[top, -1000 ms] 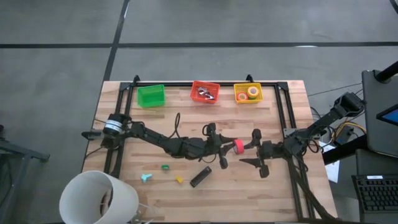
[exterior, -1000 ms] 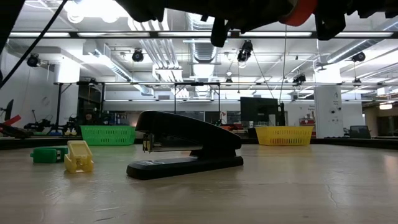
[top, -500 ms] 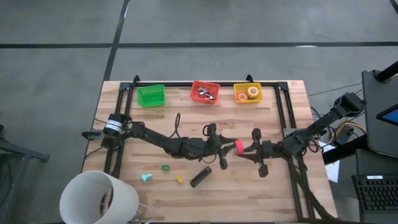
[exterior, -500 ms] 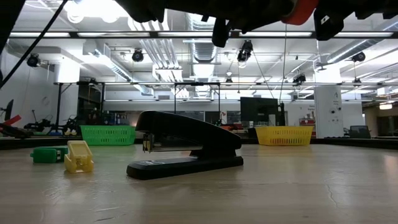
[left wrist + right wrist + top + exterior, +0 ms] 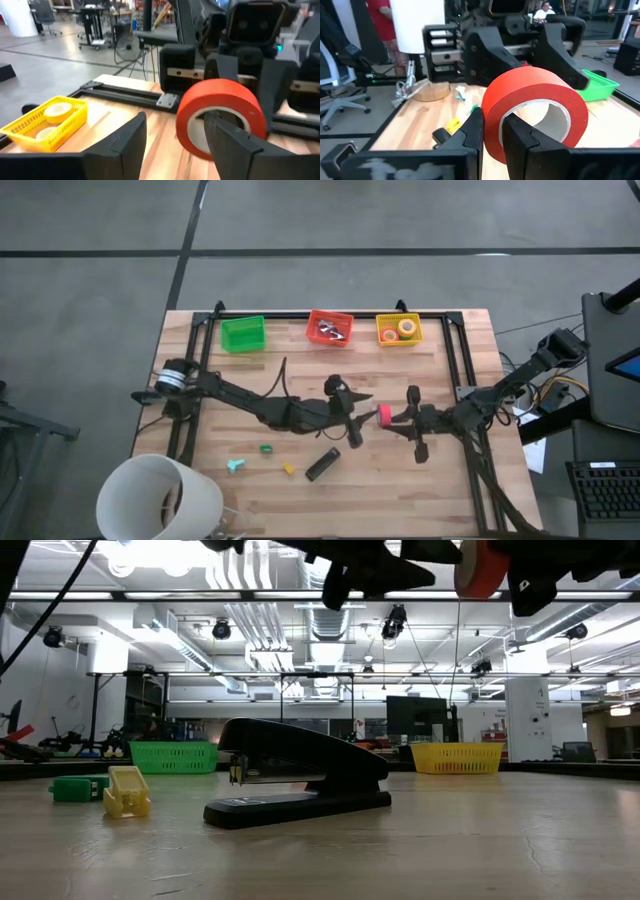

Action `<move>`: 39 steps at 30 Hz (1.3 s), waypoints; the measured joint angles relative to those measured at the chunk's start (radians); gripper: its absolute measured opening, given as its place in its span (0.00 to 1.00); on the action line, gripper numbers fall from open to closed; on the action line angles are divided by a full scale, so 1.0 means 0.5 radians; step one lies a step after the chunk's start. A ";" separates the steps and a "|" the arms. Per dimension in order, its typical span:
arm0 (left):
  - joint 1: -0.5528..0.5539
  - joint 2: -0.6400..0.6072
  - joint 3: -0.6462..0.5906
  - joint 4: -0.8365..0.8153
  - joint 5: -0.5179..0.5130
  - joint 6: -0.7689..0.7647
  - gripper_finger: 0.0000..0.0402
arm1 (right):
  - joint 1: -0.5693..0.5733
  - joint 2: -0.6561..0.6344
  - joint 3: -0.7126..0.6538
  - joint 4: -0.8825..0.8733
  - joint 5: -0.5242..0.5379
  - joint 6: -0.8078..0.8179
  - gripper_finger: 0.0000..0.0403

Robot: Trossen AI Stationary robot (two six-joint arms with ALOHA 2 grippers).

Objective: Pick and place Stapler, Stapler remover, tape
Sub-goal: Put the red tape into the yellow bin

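Note:
A red-orange tape roll (image 5: pixel 384 416) is held above the table's middle; it also shows in the low view (image 5: pixel 480 566). My right gripper (image 5: pixel 394 418) is shut on it from the table's right. My left gripper (image 5: pixel 360 416) is open just left of the roll. In the left wrist view one of its fingers (image 5: pixel 225 145) stands at the roll's hole (image 5: pixel 220 117); whether it touches, I cannot tell. The black stapler (image 5: pixel 321 464) lies flat on its base on the table nearer the front edge and also shows in the low view (image 5: pixel 300 785). My right gripper pinches the roll's wall (image 5: pixel 492 112), one finger (image 5: pixel 517 137) inside the hole and one (image 5: pixel 472 132) outside. The fingers come level from the table's right. The roll stands on edge, lifted clear of the table.
A green basket (image 5: pixel 242 334), a red basket (image 5: pixel 329 328) with small metal pieces and a yellow basket (image 5: pixel 399 329) with tape rolls stand along the far edge. A green block (image 5: pixel 266 448), a yellow piece (image 5: pixel 288 469) and a teal piece (image 5: pixel 234 466) lie front left. A white cylinder (image 5: pixel 160 498) stands at the front left corner.
My left gripper has drawn back toward the table's left, away from the red-orange roll. The roll stays lifted in my right gripper and now shows free of the left gripper in the low view.

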State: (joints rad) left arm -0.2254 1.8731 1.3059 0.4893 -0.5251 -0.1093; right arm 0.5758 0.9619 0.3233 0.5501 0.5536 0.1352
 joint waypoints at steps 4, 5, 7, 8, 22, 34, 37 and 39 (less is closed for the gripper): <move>-0.028 -0.063 -0.002 -0.190 0.002 -0.005 0.52 | 0.000 0.001 0.000 -0.002 0.000 0.017 0.11; -0.032 -0.068 -0.002 -0.222 0.003 -0.023 0.52 | 0.000 0.001 0.000 -0.006 0.006 0.025 0.11; -0.038 -0.079 -0.003 -0.303 0.008 -0.073 0.52 | 0.000 -0.002 0.000 -0.050 0.067 0.046 0.11; -0.044 -0.082 -0.003 -0.335 0.007 -0.095 0.52 | 0.000 -0.002 0.000 -0.073 0.100 0.063 0.11; -0.106 -0.083 -0.005 -0.461 0.007 -0.155 0.52 | -0.002 -0.071 0.000 -0.388 0.435 0.195 0.11; -0.116 -0.084 -0.059 -0.469 0.008 -0.222 0.52 | -0.112 -0.271 0.000 -0.753 0.522 0.359 0.11; -0.115 -0.084 -0.090 -0.453 0.007 -0.241 0.52 | -0.165 -0.304 0.000 -0.836 0.523 0.408 0.12; -0.115 -0.084 -0.109 -0.431 0.007 -0.253 0.52 | -0.194 -0.314 -0.001 -0.882 0.523 0.413 0.12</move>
State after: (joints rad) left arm -0.2829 1.8313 1.2512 0.2739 -0.5217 -0.2360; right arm 0.4791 0.8050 0.3230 0.1088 0.8150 0.3415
